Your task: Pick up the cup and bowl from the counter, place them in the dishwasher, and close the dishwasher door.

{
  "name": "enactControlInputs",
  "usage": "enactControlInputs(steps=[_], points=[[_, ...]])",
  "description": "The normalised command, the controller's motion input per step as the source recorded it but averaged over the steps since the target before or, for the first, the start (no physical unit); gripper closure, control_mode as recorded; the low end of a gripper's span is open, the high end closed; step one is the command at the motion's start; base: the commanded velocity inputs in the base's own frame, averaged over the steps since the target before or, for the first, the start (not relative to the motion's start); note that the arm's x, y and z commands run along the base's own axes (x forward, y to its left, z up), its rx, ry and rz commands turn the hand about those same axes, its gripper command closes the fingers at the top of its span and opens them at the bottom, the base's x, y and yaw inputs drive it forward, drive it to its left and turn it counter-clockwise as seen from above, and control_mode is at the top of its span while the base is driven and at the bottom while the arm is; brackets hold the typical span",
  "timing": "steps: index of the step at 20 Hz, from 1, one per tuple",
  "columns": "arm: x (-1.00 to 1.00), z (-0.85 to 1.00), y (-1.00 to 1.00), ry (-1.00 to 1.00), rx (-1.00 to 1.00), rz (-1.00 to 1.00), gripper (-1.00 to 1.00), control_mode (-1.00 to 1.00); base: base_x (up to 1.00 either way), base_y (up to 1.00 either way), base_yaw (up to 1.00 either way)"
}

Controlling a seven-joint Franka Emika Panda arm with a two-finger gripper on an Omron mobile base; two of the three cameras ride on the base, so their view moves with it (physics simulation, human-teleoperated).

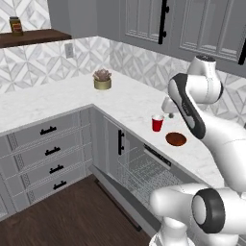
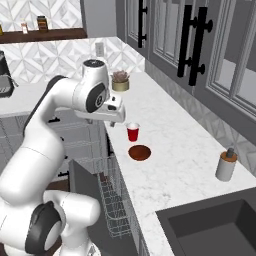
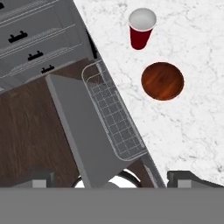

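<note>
The fingers (image 3: 112, 177) are wide open and hold nothing. The cup (image 3: 141, 27) stands just beside the bowl (image 3: 162, 81); a clumsy grab could tip it.

Arm (image 1: 211, 139) body: glossy white shells, rounded and tube-like, fat at the base and slimmer toward the wrist. Joints are dark grey/black: a round black ring with a grey centre cap on the low joint (image 1: 208, 210), same ring on the other side (image 2: 42, 235). A black band runs along the edge of the upper link (image 1: 185, 103). Dark round cap with a grey disc on the elbow joint (image 2: 96, 97), small dark cap on top (image 2: 93, 63). The hand block (image 2: 112, 112) is white and boxy. No visible cables, screws or printed markings.
</note>
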Motion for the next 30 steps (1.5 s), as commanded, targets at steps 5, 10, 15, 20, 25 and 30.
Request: enactControlInputs(steps=[5, 10, 15, 20, 25, 30], points=[[0.03, -0.15, -0.57, 0.00, 0.00, 0.00, -1.00, -1.00, 0.00, 0.00, 0.00], [0.50, -0.43, -0.30, 0.00, -0.08, 0.00, -1.00, -1.00, 0.00, 0.00, 0.00], [0.81, -0.61, 0.00, 0.00, -0.23, 0.00, -1.00, -1.00, 0.00, 0.00, 0.00], [0.84, -0.65, 0.00, 0.00, -0.20, 0.00, -1.00, -1.00, 0.00, 0.00, 0.00], [0.47, -0.53, 0.00, 0.00, -0.07, 0.00, -1.00, -1.00, 0.00, 0.00, 0.00], [0.22, -0.57, -0.04, 0.02, 0.00, 0.01, -1.00, -1.00, 0.00, 0.00, 0.00]])
